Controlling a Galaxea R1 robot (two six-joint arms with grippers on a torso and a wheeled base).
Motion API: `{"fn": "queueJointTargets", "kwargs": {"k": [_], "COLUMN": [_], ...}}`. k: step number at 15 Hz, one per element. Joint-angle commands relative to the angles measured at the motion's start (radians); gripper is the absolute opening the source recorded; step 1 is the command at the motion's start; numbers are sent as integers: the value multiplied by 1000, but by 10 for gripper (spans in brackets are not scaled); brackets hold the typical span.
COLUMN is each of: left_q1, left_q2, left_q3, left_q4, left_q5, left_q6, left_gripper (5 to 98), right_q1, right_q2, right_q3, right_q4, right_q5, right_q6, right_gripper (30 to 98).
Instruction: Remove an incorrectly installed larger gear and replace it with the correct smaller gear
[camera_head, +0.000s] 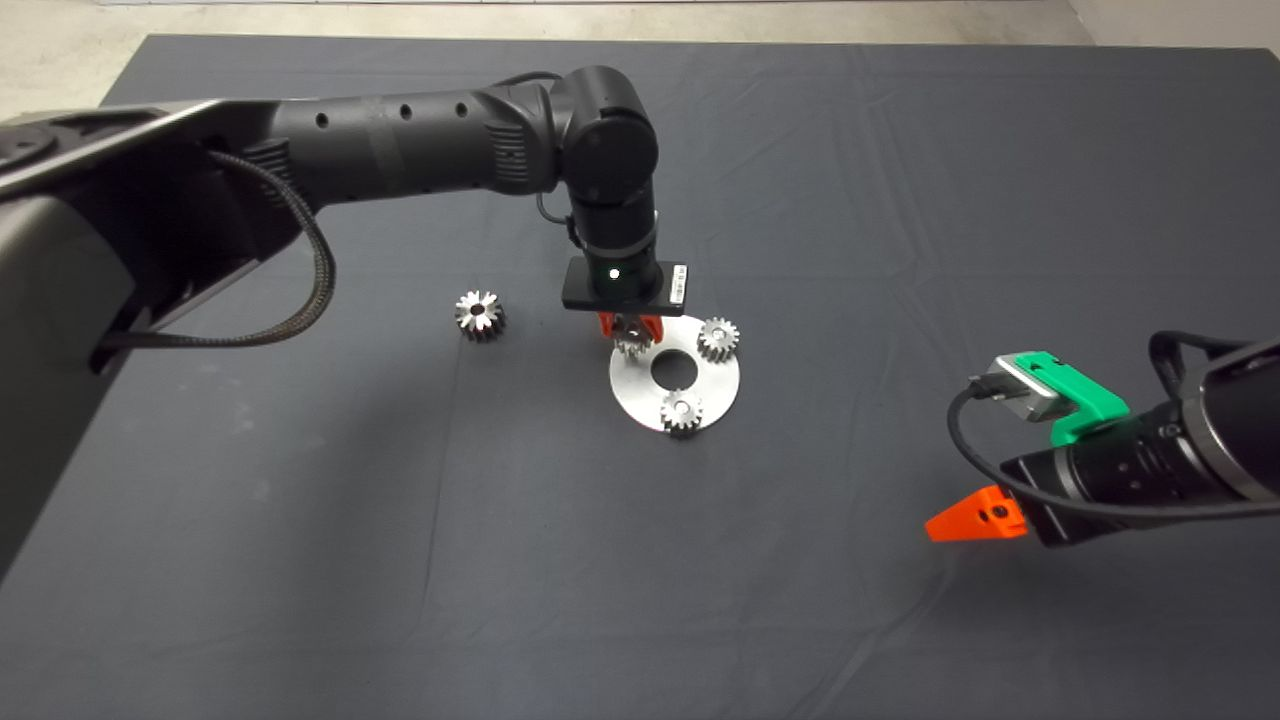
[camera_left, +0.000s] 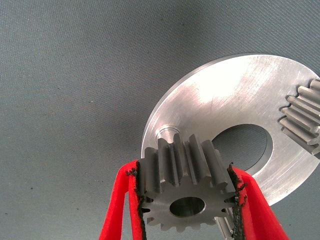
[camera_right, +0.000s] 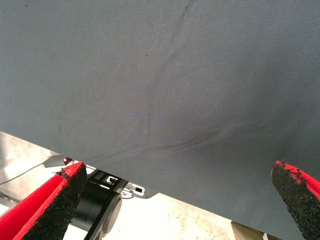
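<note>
Small gear in my left pincer, hovering right by its peg.

Head view: my left pincer (camera_head: 630, 328) is down at the far-left edge of the round plate (camera_head: 640, 395), mostly hidden under my own wrist, so the gear it holds barely shows. Two gears already sit on the plate (camera_head: 718, 338) (camera_head: 681, 410); the larger gear (camera_head: 479, 314) lies on the mat (camera_head: 400, 550) well off to the left. My right pincer (camera_head: 975, 520) waits low right above the counter.

Left wrist view: the fingers (camera_left: 120, 210) are pinching the smaller gear (camera_left: 186, 192) by its teeth, with the bare peg (camera_left: 167, 132) just beyond. I'd say line the bore up over the peg, keep it level, then lower gently.

Right wrist view: fingers (camera_right: 50, 200) spread wide, mostly mat showing.
</note>
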Motion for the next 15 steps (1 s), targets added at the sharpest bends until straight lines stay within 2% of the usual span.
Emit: {"fn": "queueJointTargets", "kwargs": {"k": [1, 4, 7, 8, 9, 10, 13, 15], "left_q1": [-4, -1, 1, 12, 39, 54, 63, 63], "left_q2": [6, -8, -14, -11, -3, 1, 3, 3], "left_q3": [-10, -16, -77, -101, -127, -149, -153, -152], "left_q4": [21, 18, 10, 7, -1, -19, -28, -27], "left_q5": [-18, -15, 36, 54, 75, 85, 104, 105], "left_q6": [24, 25, 30, 51, 91, 121, 134, 134], "left_gripper": [257, 257, 257, 257, 257, 257, 252, 250], "right_q1": [21, 21, 21, 21, 21, 21, 21, 21], "right_q2": [-4, -3, -6, -6, -8, -6, -4, -3], "right_q3": [5, 7, 10, 13, 14, 13, 13, 11], "right_q4": [19, 19, 19, 19, 19, 19, 19, 19], "right_q5": [1, 1, 1, 1, 1, 1, 6, 6], "right_q6": [-3, -3, -1, 1, 1, 0, -1, -1], "right_gripper": [978, 978, 978, 978, 978, 978, 978, 978]}}
